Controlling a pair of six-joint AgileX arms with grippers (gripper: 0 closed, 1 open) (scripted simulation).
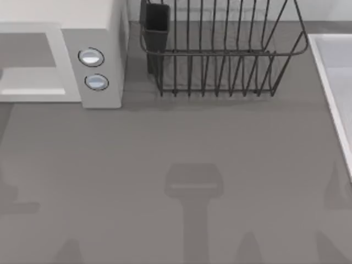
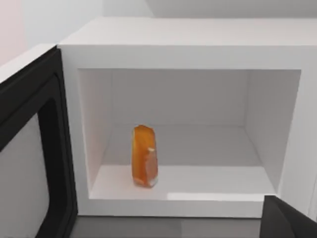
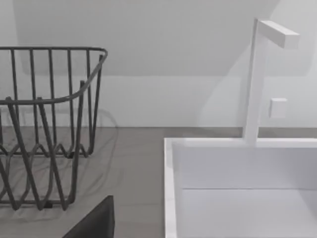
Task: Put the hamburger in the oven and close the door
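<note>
The light is soft, bright and even. On the grey table [image 1: 181, 143] lie pale, blurred shadows of the arms. The dish rack [image 1: 220, 52] throws thin shadow lines on the surface beside it. Inside the oven [image 2: 188, 49] the walls are evenly lit, without glare.

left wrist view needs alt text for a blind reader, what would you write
An orange-and-white hamburger stands on edge inside the open white oven, near the front of the cavity floor. The door, dark-framed with a pale window, hangs open at one side of the cavity.
</note>
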